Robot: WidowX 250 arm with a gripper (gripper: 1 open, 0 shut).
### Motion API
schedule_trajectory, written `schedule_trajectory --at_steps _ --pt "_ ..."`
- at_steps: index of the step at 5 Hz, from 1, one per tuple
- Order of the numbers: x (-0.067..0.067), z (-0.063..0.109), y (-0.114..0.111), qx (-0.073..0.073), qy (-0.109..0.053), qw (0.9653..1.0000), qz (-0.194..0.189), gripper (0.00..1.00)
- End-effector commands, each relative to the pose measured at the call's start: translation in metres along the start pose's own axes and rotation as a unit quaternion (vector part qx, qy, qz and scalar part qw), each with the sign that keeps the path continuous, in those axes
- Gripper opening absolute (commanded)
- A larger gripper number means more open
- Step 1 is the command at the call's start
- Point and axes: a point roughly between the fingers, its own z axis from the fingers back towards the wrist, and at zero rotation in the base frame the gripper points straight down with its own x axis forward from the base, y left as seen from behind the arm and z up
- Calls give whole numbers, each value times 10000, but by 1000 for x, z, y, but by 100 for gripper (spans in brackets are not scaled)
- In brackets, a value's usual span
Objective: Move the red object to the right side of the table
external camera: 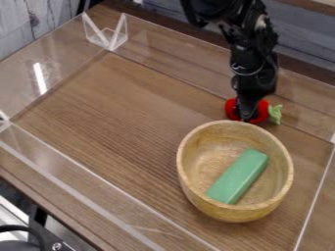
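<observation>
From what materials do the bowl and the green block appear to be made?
The bowl looks like wood, perhaps bamboo, smooth and lightly glossy: pale tan colour, soft sheen on the inside. The green block seems matte, its colour even; plastic, foam or painted wood all remain possible.

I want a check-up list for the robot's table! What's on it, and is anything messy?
Surface: brown wood-grain tabletop, low clear walls at its edges
Job's things: red toy with a green leafy tip, just behind the bowl
Clutter: round wooden bowl with a green block lying inside
Hand: black hand is down at the red toy, fingers not yet shut on it
Cables: black, curled at the bottom left corner, beyond the table
Surroundings: clear bracket-like piece at the far left; nothing else made out
</observation>
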Motion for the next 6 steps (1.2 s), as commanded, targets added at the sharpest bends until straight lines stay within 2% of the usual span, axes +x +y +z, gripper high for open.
schedule_trajectory --at_steps 1,6 --pt "-7 -12 -3 -53 32 10000 64 0" --pt "-15 -4 1 -33 -97 9996 258 0"
